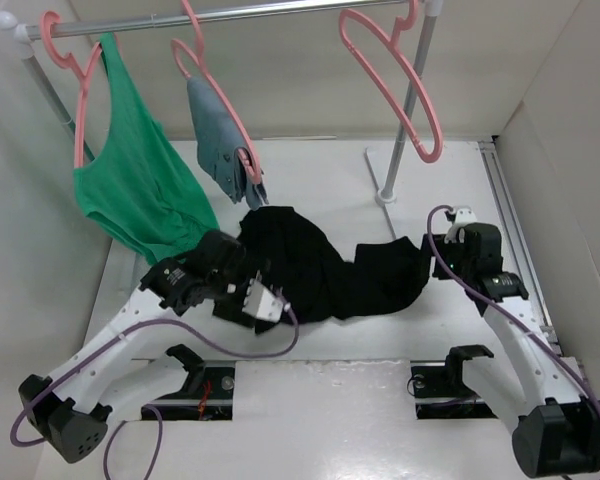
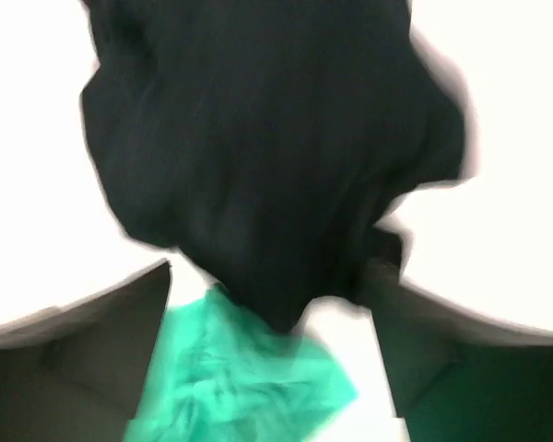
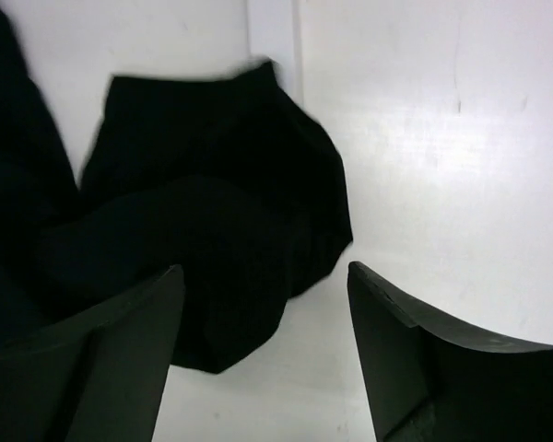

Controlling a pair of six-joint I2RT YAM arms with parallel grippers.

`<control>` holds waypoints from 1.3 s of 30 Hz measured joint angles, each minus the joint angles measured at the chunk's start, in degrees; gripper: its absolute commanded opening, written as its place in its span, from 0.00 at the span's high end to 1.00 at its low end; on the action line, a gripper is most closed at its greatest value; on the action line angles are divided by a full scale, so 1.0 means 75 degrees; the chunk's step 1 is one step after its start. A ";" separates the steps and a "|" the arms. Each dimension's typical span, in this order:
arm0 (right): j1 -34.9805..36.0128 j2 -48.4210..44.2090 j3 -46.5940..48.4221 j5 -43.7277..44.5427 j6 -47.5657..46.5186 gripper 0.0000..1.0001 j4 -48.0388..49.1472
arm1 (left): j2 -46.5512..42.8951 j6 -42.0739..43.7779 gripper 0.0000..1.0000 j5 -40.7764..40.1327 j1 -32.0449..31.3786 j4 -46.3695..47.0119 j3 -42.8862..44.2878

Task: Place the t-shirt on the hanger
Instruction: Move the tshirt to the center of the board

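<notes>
The black t-shirt (image 1: 325, 265) lies crumpled on the white table. The bare pink hanger (image 1: 395, 80) hangs from the rail at the upper right, far from the shirt. My left gripper (image 1: 236, 250) is at the shirt's left end, next to the green top's hem. In the blurred left wrist view the left gripper (image 2: 272, 290) is open, with the t-shirt (image 2: 267, 157) ahead and a fold of it reaching between the fingers. My right gripper (image 1: 440, 255) is at the shirt's right end. The right gripper (image 3: 263, 276) is open over the t-shirt (image 3: 212, 221) edge, holding nothing.
A green tank top (image 1: 135, 175) and a grey-blue garment (image 1: 220, 135) hang on their own pink hangers from the metal rail (image 1: 250, 12). Green cloth (image 2: 249, 387) shows under the left fingers. The rail's right pole (image 1: 408, 120) stands behind the shirt. White walls enclose the table.
</notes>
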 measured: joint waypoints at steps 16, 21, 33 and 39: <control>0.0358 0.0507 -0.0335 -0.0312 -0.0119 0.27 -0.0087 | -0.0615 -0.1224 0.06 -0.0055 0.0000 0.1475 -0.1798; 0.0816 0.1533 -0.0029 -0.0341 -0.0318 0.31 0.0236 | 0.0877 -0.2527 0.04 0.0064 -0.0038 0.2830 -0.1816; -0.0090 0.2311 -0.0326 -0.0970 -0.0367 1.00 0.0769 | 0.1658 -0.2218 0.97 -0.0227 -0.1297 0.3742 -0.3276; -0.0968 0.2174 -0.0058 -0.1005 -0.0283 1.00 0.0758 | 0.1428 -0.0968 1.00 -0.0271 -0.1343 0.3191 -0.3340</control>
